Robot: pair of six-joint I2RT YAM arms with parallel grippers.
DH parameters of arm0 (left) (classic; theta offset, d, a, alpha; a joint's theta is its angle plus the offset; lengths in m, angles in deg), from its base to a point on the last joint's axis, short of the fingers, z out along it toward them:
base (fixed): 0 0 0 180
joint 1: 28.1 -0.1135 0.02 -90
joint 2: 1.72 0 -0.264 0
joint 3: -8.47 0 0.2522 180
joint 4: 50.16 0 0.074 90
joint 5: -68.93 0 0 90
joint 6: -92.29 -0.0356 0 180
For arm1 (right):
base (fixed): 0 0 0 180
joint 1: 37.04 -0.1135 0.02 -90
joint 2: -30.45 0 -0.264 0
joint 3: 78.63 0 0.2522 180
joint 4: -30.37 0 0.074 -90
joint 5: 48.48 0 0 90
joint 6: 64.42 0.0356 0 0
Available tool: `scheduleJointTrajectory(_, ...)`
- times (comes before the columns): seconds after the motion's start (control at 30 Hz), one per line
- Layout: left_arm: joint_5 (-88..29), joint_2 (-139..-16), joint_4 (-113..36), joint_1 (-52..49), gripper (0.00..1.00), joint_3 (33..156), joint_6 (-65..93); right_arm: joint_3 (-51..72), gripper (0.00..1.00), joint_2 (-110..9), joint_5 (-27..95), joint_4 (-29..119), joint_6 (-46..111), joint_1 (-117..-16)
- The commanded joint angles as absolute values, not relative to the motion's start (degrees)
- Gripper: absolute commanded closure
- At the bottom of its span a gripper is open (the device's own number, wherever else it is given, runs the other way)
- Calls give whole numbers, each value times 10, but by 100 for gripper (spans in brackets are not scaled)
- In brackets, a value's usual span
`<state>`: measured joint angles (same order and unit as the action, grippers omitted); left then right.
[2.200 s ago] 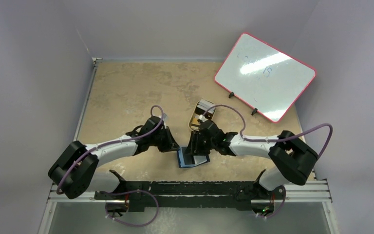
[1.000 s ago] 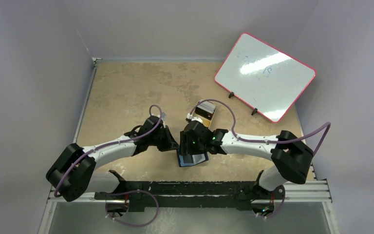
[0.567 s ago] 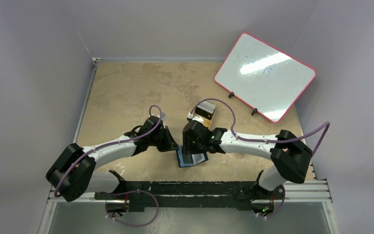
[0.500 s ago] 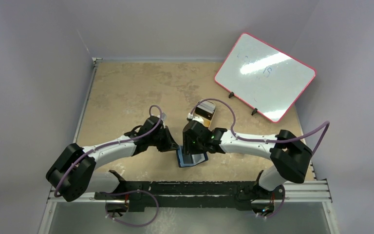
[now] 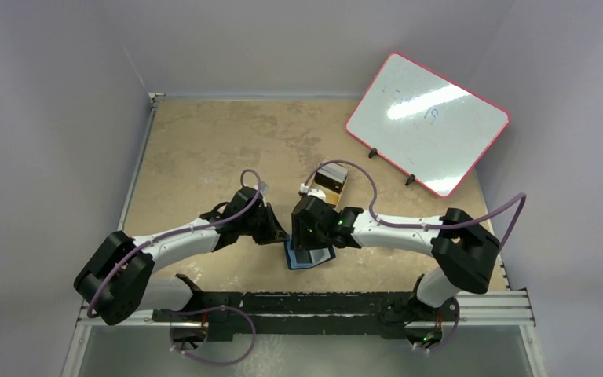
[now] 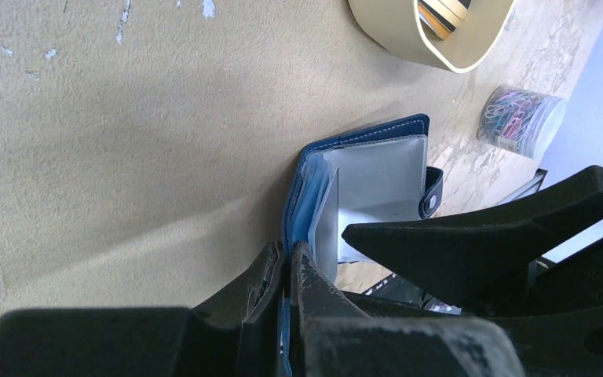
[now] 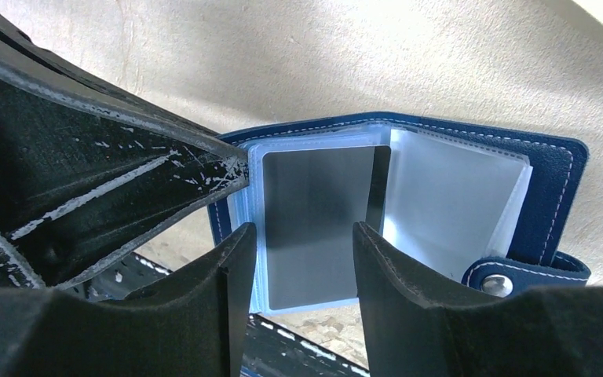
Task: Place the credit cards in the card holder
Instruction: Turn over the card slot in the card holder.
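The navy card holder (image 5: 312, 259) lies open near the table's front edge; its clear sleeves (image 7: 447, 204) and pale snap (image 7: 496, 284) show in the right wrist view. My left gripper (image 6: 288, 259) is shut on the blue cover's edge (image 6: 292, 212). My right gripper (image 7: 305, 232) hangs over the card holder (image 7: 553, 181), jaws apart. A silver-grey credit card (image 7: 318, 212) lies in a sleeve between its fingers (image 7: 232, 275); whether they touch it I cannot tell. More credit cards (image 5: 330, 179), black and gold (image 6: 444, 9), rest in the tan tray.
The tan oval tray (image 5: 314, 196) stands just behind the right wrist; its rim (image 6: 408, 39) also shows in the left wrist view. A jar of coloured paper clips (image 6: 522, 118) stands beyond the card holder. A red-framed whiteboard (image 5: 428, 122) leans at the back right.
The right wrist has crept slightly left over the open card holder. The left gripper keeps its hold on the cover and has not moved.
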<state>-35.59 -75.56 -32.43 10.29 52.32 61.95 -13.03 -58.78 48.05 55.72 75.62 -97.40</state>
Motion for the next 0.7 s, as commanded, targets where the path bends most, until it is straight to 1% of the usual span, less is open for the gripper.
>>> scheduleJointTrajectory(0.0,-354,-740,-339,105,100,538,627,-115,51,-586,502,566,756,-977)
scheduleJointTrajectory(0.17,-354,-740,-339,106,100,538,627,-109,53,-585,517,585,755,-978)
scheduleJointTrajectory(0.67,-354,-741,-341,106,100,535,627,-99,51,-566,561,651,762,-978)
